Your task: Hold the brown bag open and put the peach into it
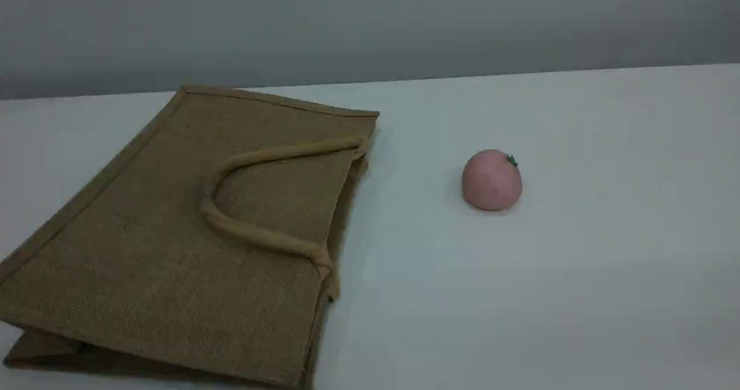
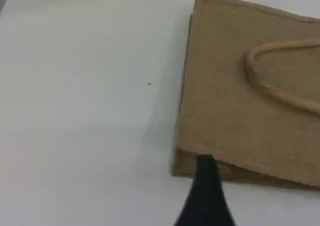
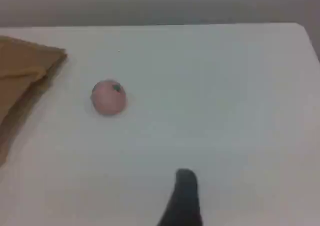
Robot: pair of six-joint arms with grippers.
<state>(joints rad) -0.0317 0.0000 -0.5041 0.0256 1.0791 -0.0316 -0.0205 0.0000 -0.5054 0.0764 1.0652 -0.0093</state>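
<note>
The brown bag (image 1: pixel 162 251) lies flat on the left of the white table, its mouth edge turned toward the peach and one loop handle (image 1: pixel 266 237) resting on top. In the left wrist view the brown bag (image 2: pixel 235 100) fills the right side, and the left gripper's single dark fingertip (image 2: pixel 206 186) shows just short of its near corner, holding nothing. The pink peach (image 1: pixel 491 181) sits alone to the bag's right. The right wrist view has the peach (image 3: pixel 108 97) well ahead and left of the right fingertip (image 3: pixel 185 193). Neither arm appears in the scene view.
The white table (image 1: pixel 549 297) ends at a far edge against a grey wall (image 1: pixel 404 20). A corner of the bag (image 3: pixel 25 65) shows at the left of the right wrist view. The table's right corner shows there too.
</note>
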